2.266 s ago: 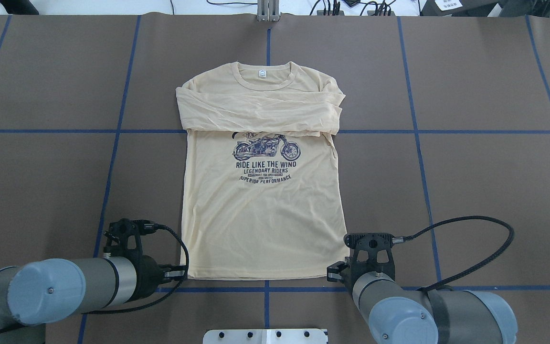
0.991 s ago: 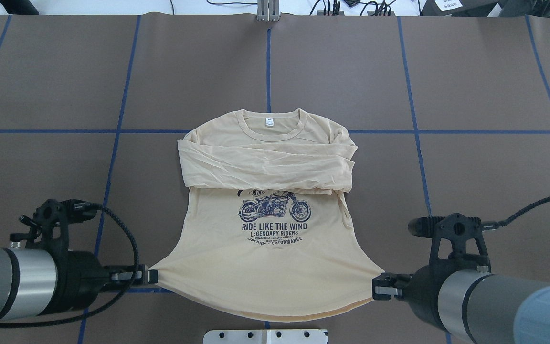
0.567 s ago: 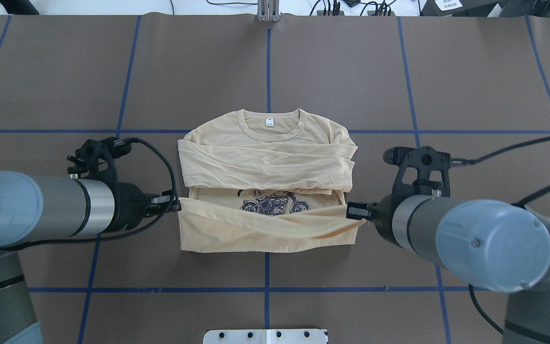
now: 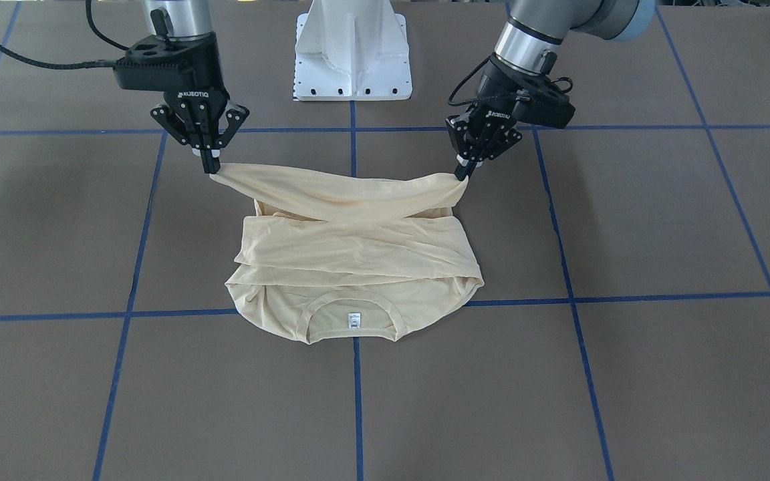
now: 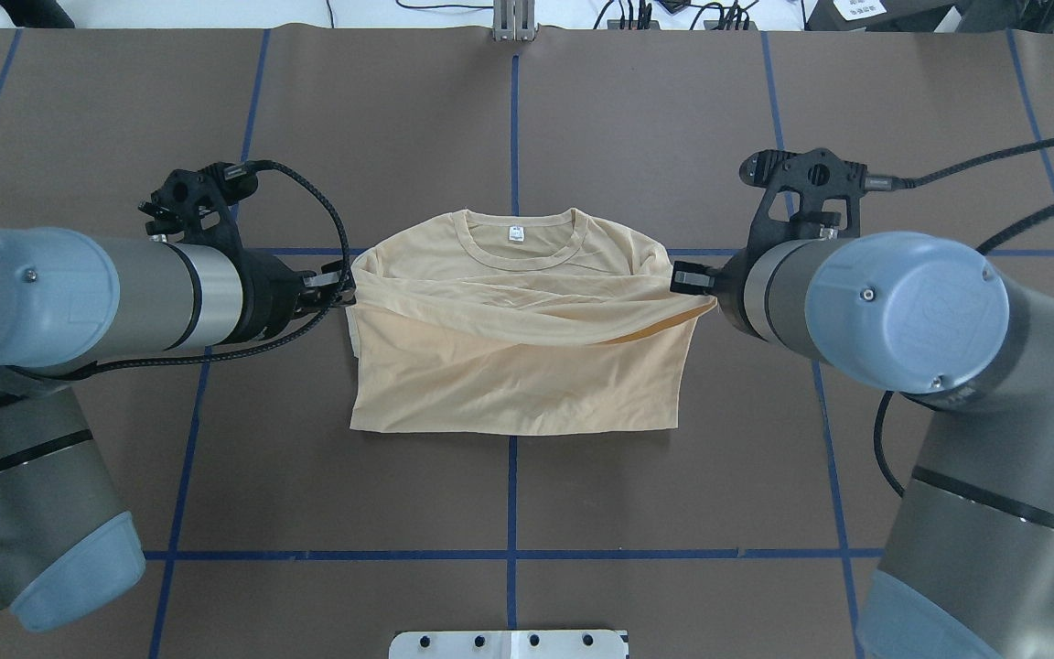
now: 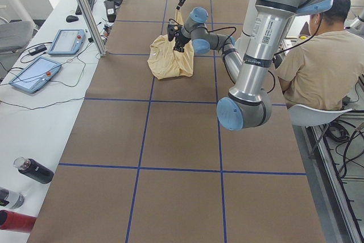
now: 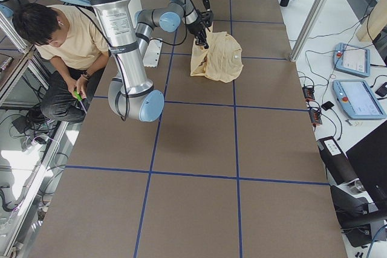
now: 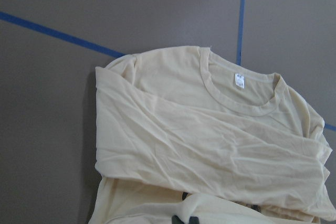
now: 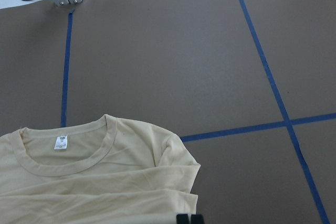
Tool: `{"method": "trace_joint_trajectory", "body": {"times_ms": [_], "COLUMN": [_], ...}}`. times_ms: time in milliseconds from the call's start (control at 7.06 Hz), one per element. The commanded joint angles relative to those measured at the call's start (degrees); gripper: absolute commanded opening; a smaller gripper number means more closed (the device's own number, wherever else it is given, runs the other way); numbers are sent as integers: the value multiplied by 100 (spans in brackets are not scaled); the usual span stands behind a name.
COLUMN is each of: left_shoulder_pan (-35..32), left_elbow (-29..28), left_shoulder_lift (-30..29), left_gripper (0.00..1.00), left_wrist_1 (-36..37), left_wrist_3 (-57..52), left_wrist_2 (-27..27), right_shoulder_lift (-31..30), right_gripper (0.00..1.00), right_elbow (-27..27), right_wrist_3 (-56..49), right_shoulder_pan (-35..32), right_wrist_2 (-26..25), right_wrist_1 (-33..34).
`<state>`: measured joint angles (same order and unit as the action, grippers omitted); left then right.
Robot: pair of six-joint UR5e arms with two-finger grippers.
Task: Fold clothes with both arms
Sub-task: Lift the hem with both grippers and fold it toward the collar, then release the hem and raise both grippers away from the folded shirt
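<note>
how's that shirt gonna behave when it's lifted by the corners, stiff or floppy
Probably very floppy: the T-shirt sags between the left claw and right claw. Likely light, since two small corner pinches hold it up. Its many creases suggest it may wrinkle when laid down.

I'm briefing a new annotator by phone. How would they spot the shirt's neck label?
On the brown table, a cream T-shirt is held between the left tool and right tool. At its round collar, on the side far from the robot, the label is the only small white patch.

Cream T-shirt [image 5: 509, 384] half-folded, hem held above sleeves; left gripper [image 4: 465, 172], right gripper [image 4: 212, 163] pinching hem corners.
</note>
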<state>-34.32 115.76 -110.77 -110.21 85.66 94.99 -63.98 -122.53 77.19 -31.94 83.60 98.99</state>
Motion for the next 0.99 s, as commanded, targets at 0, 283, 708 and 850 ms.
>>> {"method": "trace_joint_trajectory", "body": {"times_ms": [0,283,708,850], "left_shoulder_pan": [-66,-66,-57,-66], "left_elbow": [-814,-1457,-2687,-2760], "left_shoulder_lift": [-452,-568,-849,-867], "left_gripper": [0,0,0,12], "left_wrist_1": [-35,-183,-1087,-1160], "left_wrist_3": [-67,-287,-287,-287], "left_wrist_2": [-304,-402,-639,-639], "right_shoulder_lift": [227,639,790,799], "right_gripper": [0,0,0,42], "right_elbow": [1268,2308,3233,3427], "right_wrist_3": [-107,-125,-90,-38], "right_shoulder_pan": [-277,-392,-471,-524], "right_wrist_2": [-2,-2,-20,-2], "right_wrist_1": [-1226,-1602,-2101,-2312]}}
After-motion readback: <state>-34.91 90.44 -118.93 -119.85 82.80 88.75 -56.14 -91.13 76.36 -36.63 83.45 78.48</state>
